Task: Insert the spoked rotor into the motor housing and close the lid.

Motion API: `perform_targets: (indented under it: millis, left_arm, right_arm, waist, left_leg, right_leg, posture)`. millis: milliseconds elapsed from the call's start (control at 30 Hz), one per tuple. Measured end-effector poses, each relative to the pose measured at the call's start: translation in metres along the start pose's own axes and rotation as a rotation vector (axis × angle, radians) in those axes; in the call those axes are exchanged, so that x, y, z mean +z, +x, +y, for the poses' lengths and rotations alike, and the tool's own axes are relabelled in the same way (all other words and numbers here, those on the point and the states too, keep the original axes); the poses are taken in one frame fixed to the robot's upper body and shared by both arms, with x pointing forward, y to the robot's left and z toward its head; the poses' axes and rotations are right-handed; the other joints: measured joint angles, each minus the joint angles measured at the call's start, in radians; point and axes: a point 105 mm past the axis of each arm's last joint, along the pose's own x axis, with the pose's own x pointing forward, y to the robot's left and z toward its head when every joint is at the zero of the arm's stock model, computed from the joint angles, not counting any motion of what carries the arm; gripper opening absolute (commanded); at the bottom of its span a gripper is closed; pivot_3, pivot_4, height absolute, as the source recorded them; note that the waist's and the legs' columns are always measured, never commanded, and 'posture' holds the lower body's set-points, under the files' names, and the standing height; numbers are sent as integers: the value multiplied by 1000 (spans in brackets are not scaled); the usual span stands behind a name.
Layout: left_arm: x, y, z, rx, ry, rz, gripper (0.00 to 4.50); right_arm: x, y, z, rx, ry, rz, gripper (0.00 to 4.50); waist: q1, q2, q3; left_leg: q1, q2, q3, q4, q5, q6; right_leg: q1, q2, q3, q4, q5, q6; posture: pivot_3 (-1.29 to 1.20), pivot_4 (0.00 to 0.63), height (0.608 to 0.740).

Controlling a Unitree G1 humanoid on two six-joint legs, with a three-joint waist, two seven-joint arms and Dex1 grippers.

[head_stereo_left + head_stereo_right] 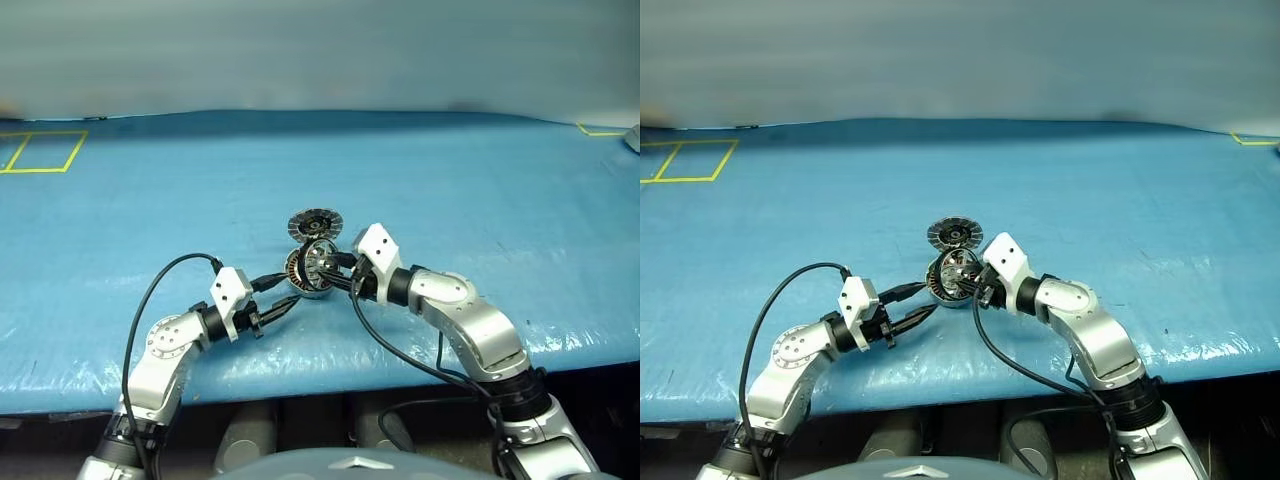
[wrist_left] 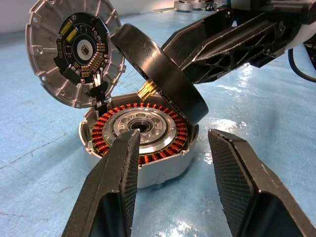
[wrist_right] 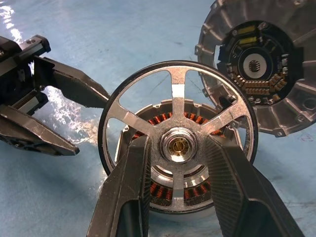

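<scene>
The right gripper (image 3: pixel 177 197) grips the black-rimmed, silver-spoked rotor (image 3: pixel 177 116) tilted just above the round silver-grey motor housing (image 2: pixel 143 148); its striped lid (image 2: pixel 74 52) stands open. The left gripper (image 2: pixel 173 187) is open, empty.

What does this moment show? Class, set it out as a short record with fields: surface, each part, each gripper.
surface: blue table
motor housing: on the table, copper winding exposed
lid: hinged open, standing up behind the housing
spoked rotor: tilted above the housing, not yet seated
right gripper: shut on the spoked rotor
left gripper: open, beside the housing, holding nothing
</scene>
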Motion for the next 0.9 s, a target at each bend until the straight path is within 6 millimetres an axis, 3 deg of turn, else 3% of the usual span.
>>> perform_targets:
  millis: [533,833,900]
  left_arm:
    - [0,-2,3,16,5,4,2321]
    - [0,-2,3,15,6,2,2321]
    - [1,-2,3,14,7,2,2321]
  right_arm:
    - [5,5,1,36,-78,36,1299]
    - [3,4,-2,22,-107,61,4257]
    - [2,3,-2,29,-110,68,4486]
  waist:
    - [0,0,0]
    - [0,0,0]
    - [0,0,0]
  left_leg:
    - [0,0,0,0,0,0]
    - [0,0,0,0,0,0]
    - [0,0,0,0,0,0]
  right_leg:
    - [0,0,0,0,0,1]
    - [0,0,0,0,0,0]
    - [0,0,0,0,0,0]
  posture:
    - [0,150,740]
    - [0,150,740]
    - [0,150,740]
